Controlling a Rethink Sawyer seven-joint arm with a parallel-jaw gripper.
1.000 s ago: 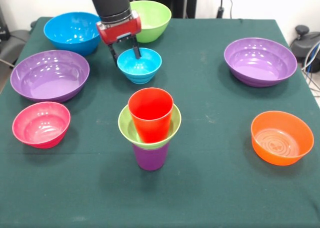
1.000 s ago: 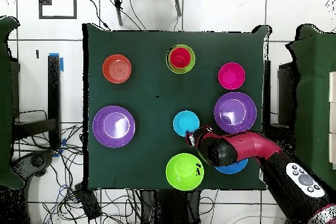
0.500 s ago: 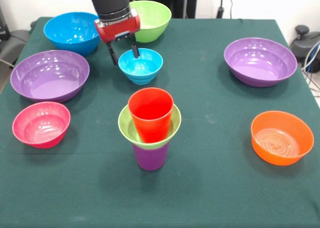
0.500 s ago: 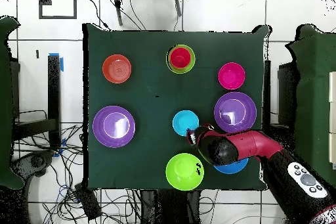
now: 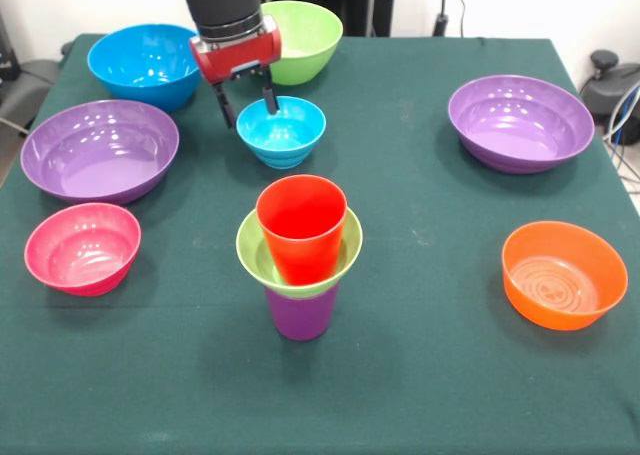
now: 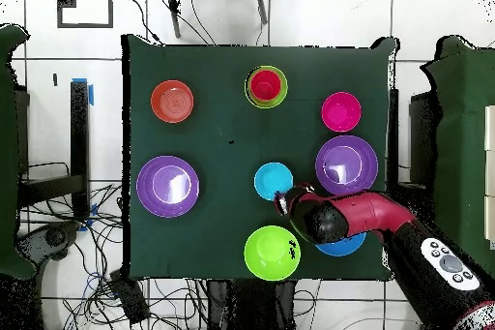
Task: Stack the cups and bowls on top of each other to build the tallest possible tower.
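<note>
tower [image 5: 300,260]: red cup in small lime bowl on purple cup, well in front of your fingers [image 5: 247,108], nothing else inside | small blue bowl [image 5: 282,130]: empty, fingers parted astride its rim, not yet clamped | judged light, stiff, slick plastic; pinch the rim wall | far bowls empty

Around the tower [image 5: 300,260], bare cloth lies open on the near side and toward the orange bowl [image 5: 564,274]. Behind it, the small blue bowl [image 5: 281,130] and the gripper [image 5: 246,108] block the way; the pink bowl [image 5: 82,247] crowds its other flank.
</note>
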